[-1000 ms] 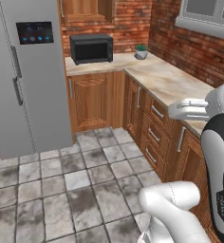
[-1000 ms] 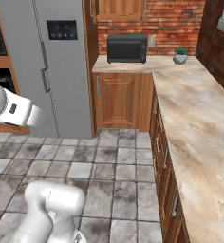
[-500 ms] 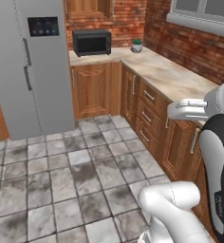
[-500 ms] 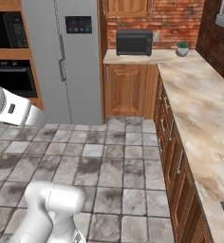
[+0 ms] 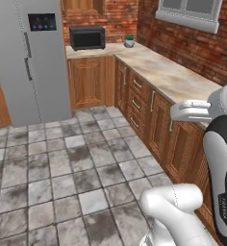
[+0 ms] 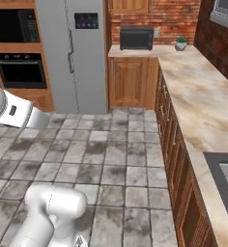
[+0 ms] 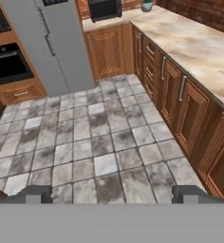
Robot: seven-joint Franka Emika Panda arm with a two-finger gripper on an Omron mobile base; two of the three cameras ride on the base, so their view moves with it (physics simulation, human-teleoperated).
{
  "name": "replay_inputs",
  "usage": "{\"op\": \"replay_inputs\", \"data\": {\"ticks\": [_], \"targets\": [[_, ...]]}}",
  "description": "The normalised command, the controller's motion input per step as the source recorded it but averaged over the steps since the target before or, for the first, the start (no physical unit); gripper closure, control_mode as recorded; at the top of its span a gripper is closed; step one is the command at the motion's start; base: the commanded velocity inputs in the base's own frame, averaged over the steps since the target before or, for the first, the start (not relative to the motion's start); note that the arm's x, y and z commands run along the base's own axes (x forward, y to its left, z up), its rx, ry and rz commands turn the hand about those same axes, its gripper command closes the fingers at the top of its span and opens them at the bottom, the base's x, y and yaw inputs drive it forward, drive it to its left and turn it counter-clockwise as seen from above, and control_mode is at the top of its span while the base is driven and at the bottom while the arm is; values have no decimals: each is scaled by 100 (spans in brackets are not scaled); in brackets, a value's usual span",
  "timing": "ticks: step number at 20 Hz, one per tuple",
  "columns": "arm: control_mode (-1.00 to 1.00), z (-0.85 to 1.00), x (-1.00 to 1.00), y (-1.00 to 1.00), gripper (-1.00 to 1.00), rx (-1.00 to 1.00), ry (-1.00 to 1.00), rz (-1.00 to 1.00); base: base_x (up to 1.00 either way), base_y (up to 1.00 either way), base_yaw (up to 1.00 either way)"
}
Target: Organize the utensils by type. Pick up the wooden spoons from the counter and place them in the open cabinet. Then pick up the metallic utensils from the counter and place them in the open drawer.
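The beige marble-look counter [image 5: 173, 77] [image 6: 203, 96] [image 7: 194, 42] runs along the brick wall on the right, and its visible stretch carries no spoons. The wooden spoons, the metallic utensils, the open drawer and the open cabinet are out of view. My gripper [image 7: 114, 193] is open, its two dark fingertips [image 7: 38, 192] set wide apart with nothing between them. It hangs over the tiled floor and looks down the kitchen aisle, left of the counter's cabinets.
A grey fridge [image 5: 33, 57] stands on the left, with a built-in oven [image 6: 19, 67] beside it. A black microwave [image 5: 87, 37] and a small potted plant [image 5: 129, 41] sit on the far corner counter. Shut drawer fronts with steel handles [image 5: 139, 101] line the right. A sink with a dark grey rim [image 6: 224, 176] is set into the near counter.
The whole scene has shifted as the base drove: fridge, microwave and counter slid right and the oven wall came into view. The arm keeps its pose.
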Motion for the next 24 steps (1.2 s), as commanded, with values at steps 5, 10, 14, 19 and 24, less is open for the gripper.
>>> {"op": "replay_inputs", "data": {"ticks": [5, 10, 14, 19, 24], "targets": [[100, 0, 0, 0, -100, 0, 0, 0, -100, 0, 2], [100, 0, 0, 0, -100, 0, 0, 0, -100, 0, 12], [100, 0, 0, 0, -100, 0, 0, 0, -100, 2, 14], [100, 0, 0, 0, -100, 0, 0, 0, -100, 27, 16], [100, 0, 0, 0, -100, 0, 0, 0, -100, 43, 15]]}}
